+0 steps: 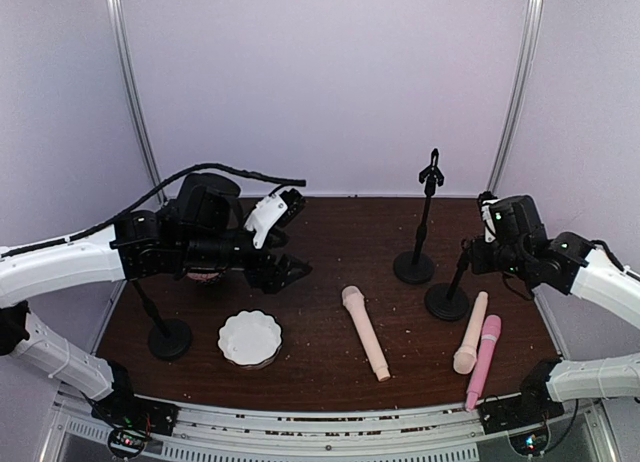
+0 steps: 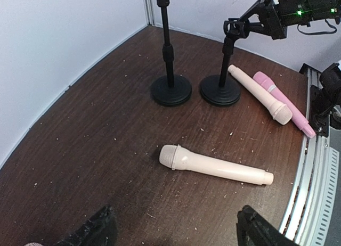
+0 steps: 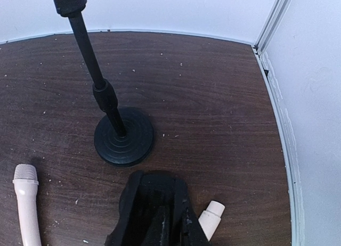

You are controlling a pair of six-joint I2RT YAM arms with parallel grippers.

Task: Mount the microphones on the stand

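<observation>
I am holding my left pincer (image 1: 288,272) above the left half of the dark surface (image 1: 330,232). Its two fingers (image 2: 101,227) are spread wide and are gripping nothing. Just to the right of it, the middle cream microphone (image 2: 213,165) is lying flat in the open, with its rounded head pointing far-left and its tail pointing toward the near edge.

My right pincer (image 1: 470,250) is hanging over the right side. As far as I can see, it is clenching the clip at the top of the short stand (image 1: 447,300), whose round base is resting on the surface. The tall stand (image 1: 414,266) is standing upright just left of and beyond the short one.

The right cream microphone (image 1: 470,334) and the pink microphone (image 1: 483,362) are lying side by side just near-right of the short stand's base, touching or nearly so. The cream one's head is pointing near and the pink one's head is pointing far.

A third stand (image 1: 169,339) is standing near the left edge, partly under my left arm. A white scalloped dish (image 1: 250,338) is sitting just to its right.
</observation>
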